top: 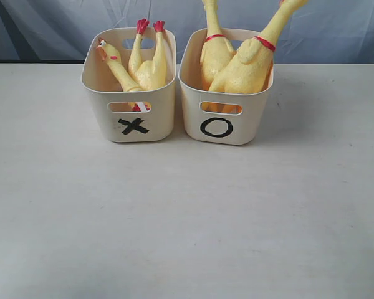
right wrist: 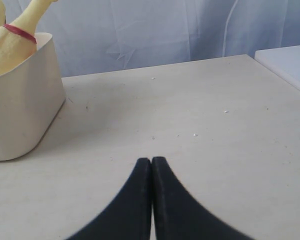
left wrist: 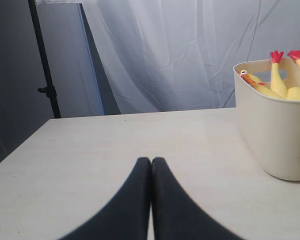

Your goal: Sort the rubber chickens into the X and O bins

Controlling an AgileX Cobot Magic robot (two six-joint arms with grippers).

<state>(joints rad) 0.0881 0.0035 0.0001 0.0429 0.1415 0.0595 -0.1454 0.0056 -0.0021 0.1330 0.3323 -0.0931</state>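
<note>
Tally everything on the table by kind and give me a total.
Cream bins: 2, the X bin and the O bin.
Neck-up chickens, O bin: 2, the upright chicken and the leaning chicken.
Feet-up chicken, X bin: 1.
Head-and-neck piece, X bin: 1.
Total: 6.

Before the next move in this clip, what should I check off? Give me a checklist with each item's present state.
1. Left gripper shut and empty: ok.
2. Right gripper shut and empty: ok.
3. Chicken, feet up, and head-and-neck piece inside X bin: ok.
4. Two red-banded chickens inside O bin: ok.
5. Those two have heads: cannot tell, cropped at the picture's top edge.
6. No chicken lying on the table: ok.
</note>
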